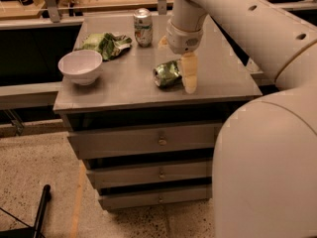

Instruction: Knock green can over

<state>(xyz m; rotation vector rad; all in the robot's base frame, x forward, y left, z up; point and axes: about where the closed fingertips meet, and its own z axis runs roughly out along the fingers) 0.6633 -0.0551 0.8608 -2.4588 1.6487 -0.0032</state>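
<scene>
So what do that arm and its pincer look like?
The arm is thick, smooth, off-white tubing with small dark holes and a rounded wrist cuff. The pincer, beside the green can, is yellowish cream. No cables show.
</scene>
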